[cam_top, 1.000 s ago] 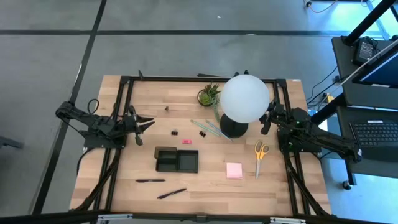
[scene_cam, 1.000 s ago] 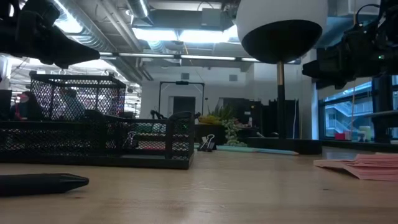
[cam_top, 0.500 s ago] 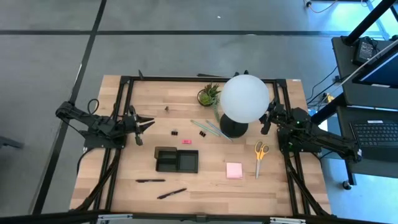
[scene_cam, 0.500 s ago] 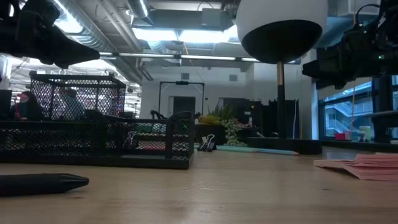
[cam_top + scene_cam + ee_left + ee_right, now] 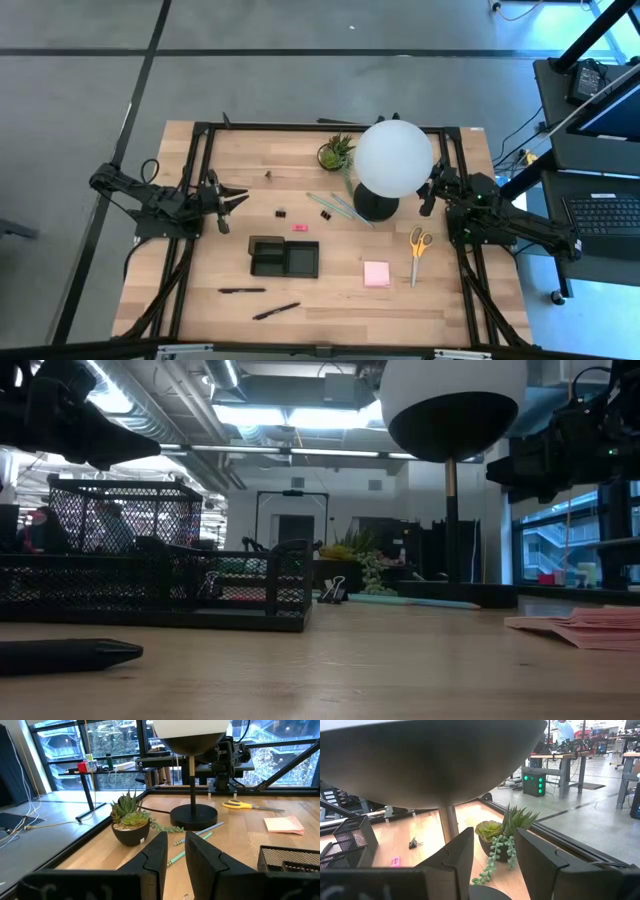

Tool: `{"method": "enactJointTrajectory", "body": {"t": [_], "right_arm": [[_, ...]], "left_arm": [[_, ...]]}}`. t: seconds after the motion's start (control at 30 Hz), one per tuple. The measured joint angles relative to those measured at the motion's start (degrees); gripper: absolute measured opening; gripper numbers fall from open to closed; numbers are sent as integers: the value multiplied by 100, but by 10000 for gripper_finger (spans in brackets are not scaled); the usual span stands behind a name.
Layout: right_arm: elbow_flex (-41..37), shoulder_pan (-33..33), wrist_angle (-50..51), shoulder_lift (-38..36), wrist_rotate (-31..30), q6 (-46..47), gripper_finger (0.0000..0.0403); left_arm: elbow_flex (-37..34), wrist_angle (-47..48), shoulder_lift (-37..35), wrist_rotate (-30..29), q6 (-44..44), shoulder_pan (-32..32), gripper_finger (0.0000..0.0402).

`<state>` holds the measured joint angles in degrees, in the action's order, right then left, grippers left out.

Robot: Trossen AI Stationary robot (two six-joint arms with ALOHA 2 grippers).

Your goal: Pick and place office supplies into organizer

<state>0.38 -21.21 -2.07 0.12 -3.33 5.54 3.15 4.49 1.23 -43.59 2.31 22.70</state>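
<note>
Black mesh, the organizer [image 5: 285,258] sits near the worktop [image 5: 200,300] centre with nothing visible in it; the supplies lie loose around it: binder clip [image 5: 282,212] and eraser [image 5: 299,227] at twelve o'clock, pens [image 5: 241,290] at seven, sticky pad [image 5: 377,273] and scissors [image 5: 417,250] at three. Left claw [image 5: 240,198] hovers at ten, narrowly parted, holding nothing; right claw [image 5: 426,196] at two, apart, holding nothing. Judged best: descend squarely over one item, straddling its narrow side.

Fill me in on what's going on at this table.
Nothing is being handled. The left tool and right tool hover empty and slightly open at the table's sides. The organizer sits mid-table; scissors, sticky pad, pens and binder clip lie loose around it.
</note>
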Motion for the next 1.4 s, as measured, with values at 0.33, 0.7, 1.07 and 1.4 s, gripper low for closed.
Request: {"method": "enactJointTrajectory", "body": {"t": [0.33,0.7,1.07,1.4], "right_arm": [[0,1,0,0,0,0,145],[0,1,-7,1,0,0,145],[0,2,-9,2,0,2,145],[0,0,-10,1,0,2,145]], "left_arm": [[1,0,1,-5,0,1,61],[1,0,1,-25,460,1,62],[0,-3,-1,468,750,0,139],[1,-4,0,469,853,0,219]]}}
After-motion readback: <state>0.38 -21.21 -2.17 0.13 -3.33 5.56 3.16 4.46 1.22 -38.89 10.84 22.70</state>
